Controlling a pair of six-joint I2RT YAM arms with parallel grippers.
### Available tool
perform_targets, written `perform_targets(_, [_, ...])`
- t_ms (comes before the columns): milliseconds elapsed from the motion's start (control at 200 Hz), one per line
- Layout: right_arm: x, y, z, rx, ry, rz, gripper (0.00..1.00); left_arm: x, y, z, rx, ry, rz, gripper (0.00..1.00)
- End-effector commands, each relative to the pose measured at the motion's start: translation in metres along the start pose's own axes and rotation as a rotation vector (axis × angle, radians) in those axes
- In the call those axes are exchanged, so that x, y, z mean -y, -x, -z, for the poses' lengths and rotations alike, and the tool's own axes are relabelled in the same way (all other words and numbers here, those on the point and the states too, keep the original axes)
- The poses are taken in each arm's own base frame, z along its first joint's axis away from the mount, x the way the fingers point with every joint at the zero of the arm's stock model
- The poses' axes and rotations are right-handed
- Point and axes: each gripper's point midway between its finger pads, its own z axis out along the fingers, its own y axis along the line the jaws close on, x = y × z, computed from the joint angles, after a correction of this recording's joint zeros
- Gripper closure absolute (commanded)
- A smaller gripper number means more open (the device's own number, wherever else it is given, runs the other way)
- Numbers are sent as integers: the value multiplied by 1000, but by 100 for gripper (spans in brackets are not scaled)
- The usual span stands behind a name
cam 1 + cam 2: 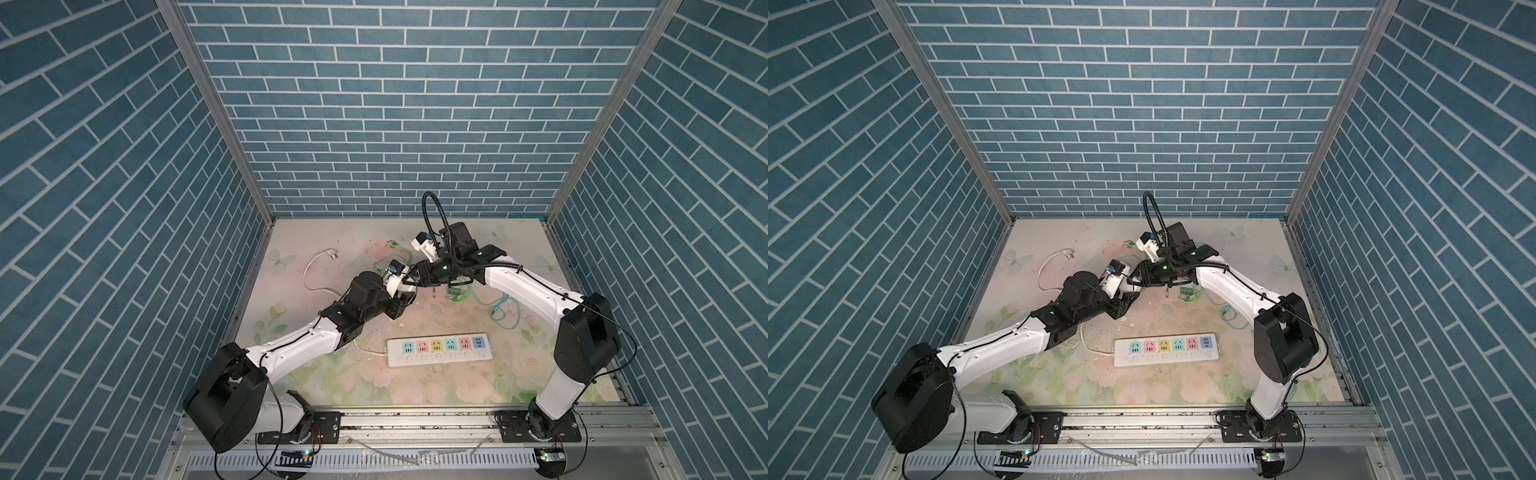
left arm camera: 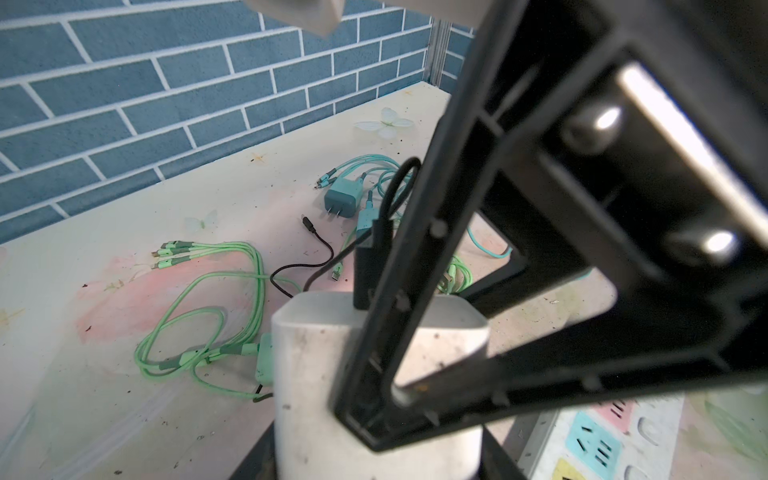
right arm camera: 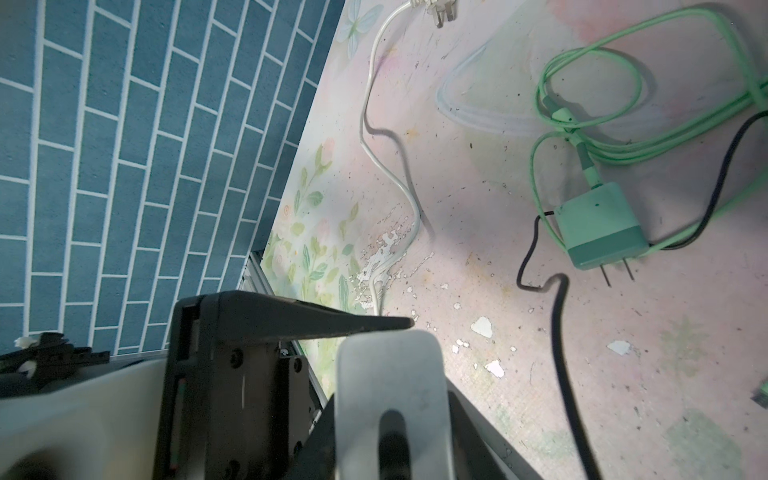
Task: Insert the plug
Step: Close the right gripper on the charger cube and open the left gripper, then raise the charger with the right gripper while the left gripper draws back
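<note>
The plug [image 2: 307, 374] is a white charger block with a black cable [image 3: 561, 332] leaving its end. It is held up over the middle of the table, where both grippers meet. My right gripper [image 3: 390, 436] is shut on the plug [image 3: 390, 365], with a dark finger against each side. My left gripper [image 2: 378, 457] flanks the same block, and one of its fingers [image 3: 291, 320] lies along the block's end. I cannot tell whether the left jaws still press on it. In both top views the plug is hidden between the left gripper [image 1: 409, 291] and the right gripper [image 1: 419, 279]. The white power strip [image 1: 440, 348] lies nearer the front.
A light green charger [image 3: 602, 228] with looped green cables lies under the grippers. A teal charger [image 2: 340, 199] with teal cables lies further right. The strip's white cord [image 1: 320, 266] trails to the back left. Blue brick walls enclose three sides.
</note>
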Motion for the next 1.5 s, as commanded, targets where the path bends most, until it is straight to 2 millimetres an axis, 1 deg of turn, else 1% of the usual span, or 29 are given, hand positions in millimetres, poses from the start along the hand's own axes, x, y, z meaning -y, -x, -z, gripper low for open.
perform_targets(0, [-13, 22, 20, 65, -64, 30, 88, -4, 16, 8, 32, 38, -18, 22])
perform_targets(65, [-6, 30, 31, 96, -142, 41, 88, -6, 15, 10, 21, 54, -18, 15])
perform_targets(145, [-8, 41, 45, 132, -161, 64, 90, -8, 16, 16, 17, 68, -21, 8])
perform_targets(230, [-14, 57, 64, 177, -159, 76, 91, -11, 19, 25, 15, 88, -22, 4])
perform_targets(340, [-28, 77, 90, 214, -139, 99, 91, -16, 22, 39, 21, 122, -21, 1])
perform_targets(420, [-40, 91, 106, 242, -116, 116, 90, -21, 21, 47, 23, 154, -19, 0])
perform_targets(545, [-60, 108, 128, 274, -84, 138, 90, -28, 15, 55, 2, 198, -15, 0])
perform_targets(705, [-86, 121, 152, 307, -77, 193, 90, -36, 8, 61, -35, 252, 1, 0])
perform_targets(790, [-95, 123, 164, 313, -85, 227, 90, -42, 6, 65, -46, 289, 13, 0])
perform_targets(880, [-100, 117, 169, 294, -91, 270, 90, -49, 6, 73, -56, 337, 29, 0])
perform_targets(960, [-93, 109, 165, 258, -108, 281, 90, -57, 7, 82, -64, 389, 57, 0])
perform_targets(995, [-87, 104, 161, 239, -123, 278, 90, -60, 7, 87, -70, 408, 71, 0])
perform_targets(1120, [-57, 83, 143, 177, -184, 250, 93, -73, 5, 104, -90, 485, 125, 0])
perform_targets(1200, [-43, 64, 129, 138, -184, 256, 95, -78, 3, 113, -98, 520, 147, 0])
perform_targets(1290, [-34, 41, 114, 101, -163, 295, 94, -79, 2, 120, -95, 532, 162, 0])
perform_targets(1375, [-32, 21, 103, 69, -146, 333, 94, -77, -1, 125, -90, 527, 177, 0])
perform_targets(1495, [-28, 1, 91, 41, -152, 351, 93, -77, -2, 132, -69, 527, 205, 0])
